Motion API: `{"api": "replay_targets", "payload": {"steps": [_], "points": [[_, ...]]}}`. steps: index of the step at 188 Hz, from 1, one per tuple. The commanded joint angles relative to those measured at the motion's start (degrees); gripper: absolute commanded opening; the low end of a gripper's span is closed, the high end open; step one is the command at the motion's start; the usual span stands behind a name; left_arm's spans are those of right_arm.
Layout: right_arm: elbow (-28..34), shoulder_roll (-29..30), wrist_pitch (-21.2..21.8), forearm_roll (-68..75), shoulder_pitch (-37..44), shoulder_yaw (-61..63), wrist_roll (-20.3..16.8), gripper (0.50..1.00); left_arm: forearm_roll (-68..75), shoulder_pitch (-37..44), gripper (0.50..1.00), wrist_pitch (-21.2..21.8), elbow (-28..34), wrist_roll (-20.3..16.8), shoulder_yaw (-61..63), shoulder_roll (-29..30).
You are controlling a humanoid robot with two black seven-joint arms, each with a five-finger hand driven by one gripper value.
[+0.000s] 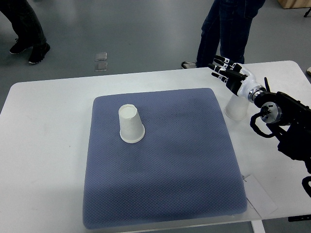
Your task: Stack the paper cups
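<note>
Where the coming move turns: right hand [228, 73] sits above and just behind a second paper cup [236, 108], which stands on the bare white counter [43, 145] off the right edge of the blue mat [160, 194].

Cup one: white paper cup [131, 124], inverted, base up and rim down, upper-left part of the mat. Long axis upright, leaning slightly in the steep view.

Cup two: translucent-looking white, upright axis, orientation of mouth not clear; top partly covered by the wrist.

Bearing: cup two lies directly below the hand; cup one lies well apart, to the picture's left across the mat.

Right hand: fingers spread and extended away from the robot, holding nothing; whether the palm touches cup two cannot be told.

Left arm: not seen; right arm is the nearer to both cups.

Also present: two persons' legs beyond the counter; a paper sheet [260, 196] at the near right corner.
</note>
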Motion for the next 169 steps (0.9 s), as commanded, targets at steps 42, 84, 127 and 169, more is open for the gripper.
{"api": "replay_targets", "payload": {"steps": [42,84,127,169], "points": [[0.0,-0.2,0.3,0.1,0.0,0.0,0.0,0.915,0.0,0.0,1.000,-0.1,0.2,0.0,-0.2,0.0],[0.0,-0.2,0.3,0.1,0.4,0.0,0.0,0.915,0.0,0.1,1.000,-0.1,0.4,0.0,-0.1,0.0],[-0.1,-0.2,0.2,0.1,0.7,-0.1,-0.2,0.915,0.0,0.0,1.000,-0.1,0.4,0.0,-0.1,0.0],[-0.2,-0.1,0.2,0.3,0.7,0.0,-0.3,0.915,0.0,0.1,1.000,-0.1,0.4,0.0,-0.1,0.0]]}}
